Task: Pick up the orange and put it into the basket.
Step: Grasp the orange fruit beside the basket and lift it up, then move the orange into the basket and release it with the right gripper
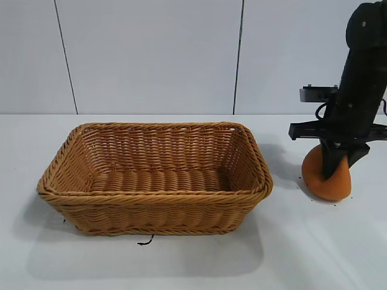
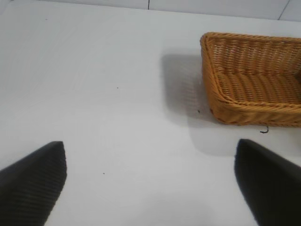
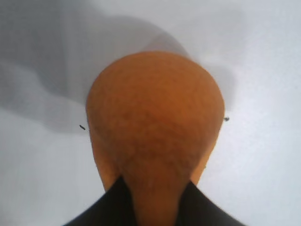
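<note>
Black fingers of your right gripper (image 1: 334, 167) point straight down and are pinched on the narrow top of the rough, dull-orange, pear-shaped orange (image 1: 327, 177). In the right wrist view you see the two dark fingers (image 3: 101, 209) pressing the thin neck of the fruit from both sides. So the grip is on, but it is high up on the thin part, not round the fat middle.

The orange sits near the right edge of the white tabletop (image 1: 181, 260), and its round bottom looks to be resting on the top or only just off it. I cannot tell which.

Your step now is the lift. Go up slowly and straight. The neck gets thinner toward the top, so the fruit could slip down and out if you jerk. Keep the squeeze firm and do not tilt the wrist.

The big tan woven wicker basket (image 1: 155, 194) stands in the middle of the tabletop, well apart from the fruit. Its sides slope and its braided rim stands tall. Lift higher than that rim before you go sideways, or the fruit will bump the wall. Stop over the middle of the floor, lower, then let go.

Your left gripper (image 2: 150, 181) hangs wide open over bare tabletop off the basket's other end. Leave it there.
</note>
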